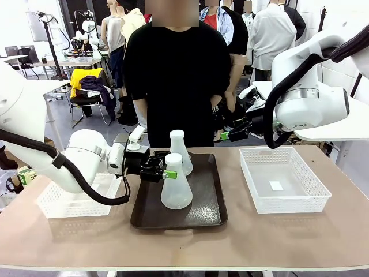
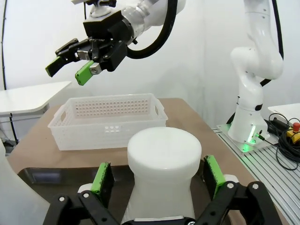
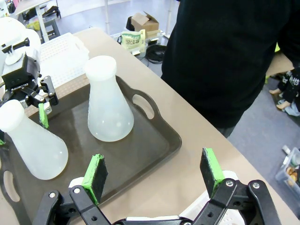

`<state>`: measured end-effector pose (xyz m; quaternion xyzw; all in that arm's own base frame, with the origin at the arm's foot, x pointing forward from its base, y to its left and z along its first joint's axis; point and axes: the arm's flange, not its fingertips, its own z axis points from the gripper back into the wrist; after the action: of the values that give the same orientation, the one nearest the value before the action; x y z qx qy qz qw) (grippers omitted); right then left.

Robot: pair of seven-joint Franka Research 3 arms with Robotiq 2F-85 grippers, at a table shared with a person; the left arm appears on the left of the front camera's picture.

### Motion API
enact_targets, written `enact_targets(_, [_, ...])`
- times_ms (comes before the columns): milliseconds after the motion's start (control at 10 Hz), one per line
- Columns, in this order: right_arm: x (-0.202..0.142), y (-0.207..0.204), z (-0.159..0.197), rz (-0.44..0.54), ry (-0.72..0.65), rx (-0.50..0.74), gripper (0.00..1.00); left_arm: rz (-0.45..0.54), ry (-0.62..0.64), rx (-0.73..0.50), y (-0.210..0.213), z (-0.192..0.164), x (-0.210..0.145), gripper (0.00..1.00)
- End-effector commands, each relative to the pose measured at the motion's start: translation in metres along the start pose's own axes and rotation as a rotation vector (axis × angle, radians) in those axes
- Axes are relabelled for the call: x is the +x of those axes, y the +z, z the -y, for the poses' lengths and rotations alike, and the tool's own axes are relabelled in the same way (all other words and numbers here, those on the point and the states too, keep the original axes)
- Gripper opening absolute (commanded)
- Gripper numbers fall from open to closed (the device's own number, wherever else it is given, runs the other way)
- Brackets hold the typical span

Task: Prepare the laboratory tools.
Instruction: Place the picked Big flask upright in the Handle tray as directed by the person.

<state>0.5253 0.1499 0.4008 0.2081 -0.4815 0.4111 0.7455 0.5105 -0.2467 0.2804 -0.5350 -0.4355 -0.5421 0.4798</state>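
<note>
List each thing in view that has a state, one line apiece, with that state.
Near flask: upright on the tray, neck between the left claw's open pads, not gripped.
Far flask: upright on the tray, untouched.
Brown tray: flat on the table, holding both flasks.
Right basket: on the table, only a small white slip inside.
Left basket: on the table, partly hidden by the arm.
Left claw: open.
Right claw: open, raised, holding nothing.

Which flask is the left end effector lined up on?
The near flask, its neck between the open left end effector; the far flask stands behind it, untouched.
</note>
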Motion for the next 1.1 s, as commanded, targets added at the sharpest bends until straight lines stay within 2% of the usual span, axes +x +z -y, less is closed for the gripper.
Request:
enact_targets(0, [-0.0003,0.0005,-0.0004,0.0,-0.002,0.0,1.0,0.007,-0.01,-0.003,-0.001,0.0003,0.0008,1.0])
enact_targets(1000, [-0.0003,0.0005,-0.0004,0.0,-0.002,0.0,1.0,0.007,-0.01,-0.003,-0.001,0.0003,0.0008,1.0])
